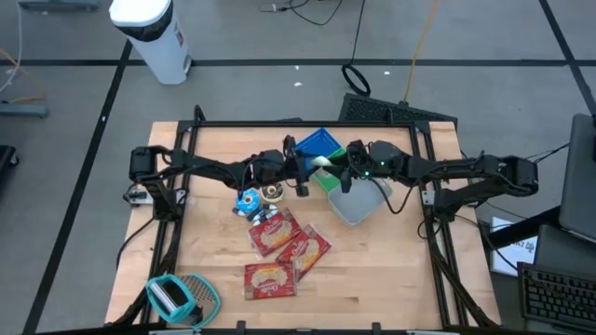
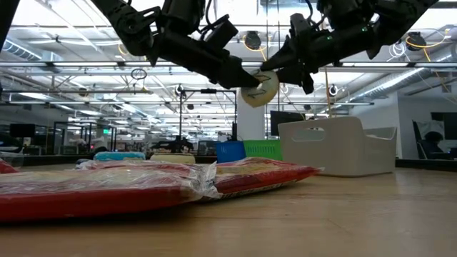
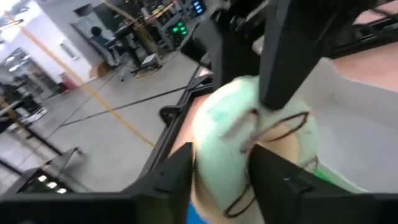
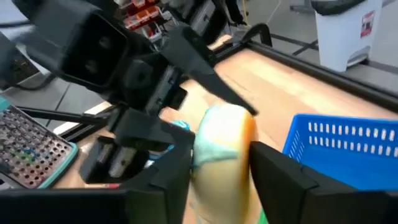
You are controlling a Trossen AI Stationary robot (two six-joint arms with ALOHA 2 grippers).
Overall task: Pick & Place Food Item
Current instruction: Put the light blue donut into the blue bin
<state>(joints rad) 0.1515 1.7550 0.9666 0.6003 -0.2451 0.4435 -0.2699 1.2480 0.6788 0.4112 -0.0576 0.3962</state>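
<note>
The food item [image 2: 259, 87] is round, pale green and tan, held in the air over the middle of the table's far half. My right gripper [image 4: 221, 168] comes from the table's right and is shut on it. My left gripper [image 3: 221, 180] comes from the left, facing the right one. It is open, with a finger on either side of the item [image 3: 249, 137]. In the high view the two grippers meet at the item [image 1: 323, 164]. My right gripper pinches the food item between its two fingers, on two opposite sides of its round body [image 4: 205, 149]. The fingers come level from the table's right. The item is lifted clear of the table, high above the baskets.
Under the grippers stand a white bin [image 1: 358, 203], a green basket [image 1: 332, 180] and a blue basket [image 1: 317, 142]. Three red packets [image 1: 279, 233] lie nearer the front, with a small blue item [image 1: 247, 200] and a tape roll [image 1: 272, 193] beside them. A teal object [image 1: 182, 298] lies at the front left.
</note>
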